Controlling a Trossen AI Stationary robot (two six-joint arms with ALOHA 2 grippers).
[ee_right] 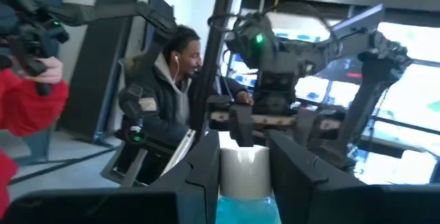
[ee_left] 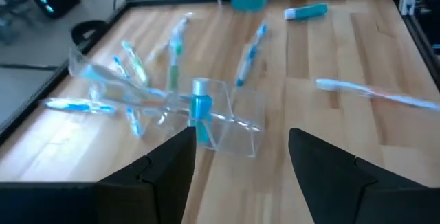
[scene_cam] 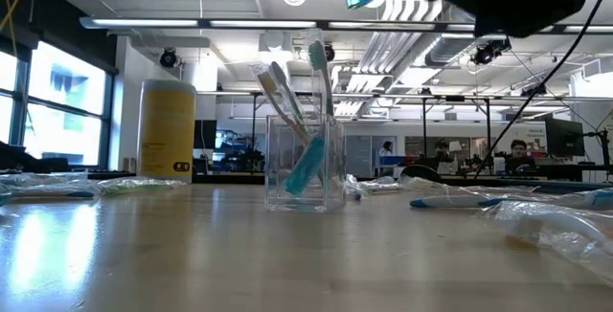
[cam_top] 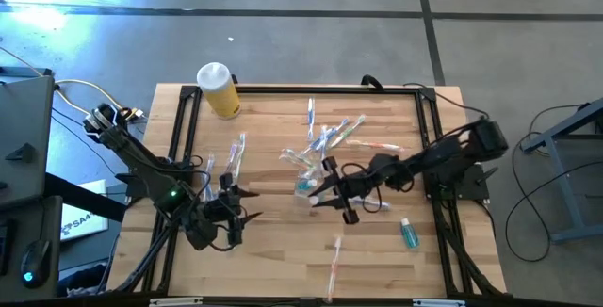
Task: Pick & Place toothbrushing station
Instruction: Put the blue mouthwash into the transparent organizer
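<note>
Two arms over a pale wooden table (cam_top: 283, 250), open-plan room with ceiling lights and seated people behind.
Clear plastic cup (scene_cam: 305, 164) upright mid-table, holding toothbrushes (scene_cam: 287, 97) and a teal tube. Right above the cup: right gripper (cam_top: 332, 192), pinched on a teal white-capped tube (ee_right: 244, 176). Off to the cup's left, facing it: left gripper (cam_top: 247, 205), partly open, holding nothing. Yellow bottle (cam_top: 219, 90) beyond the cup, near the far edge.
</note>
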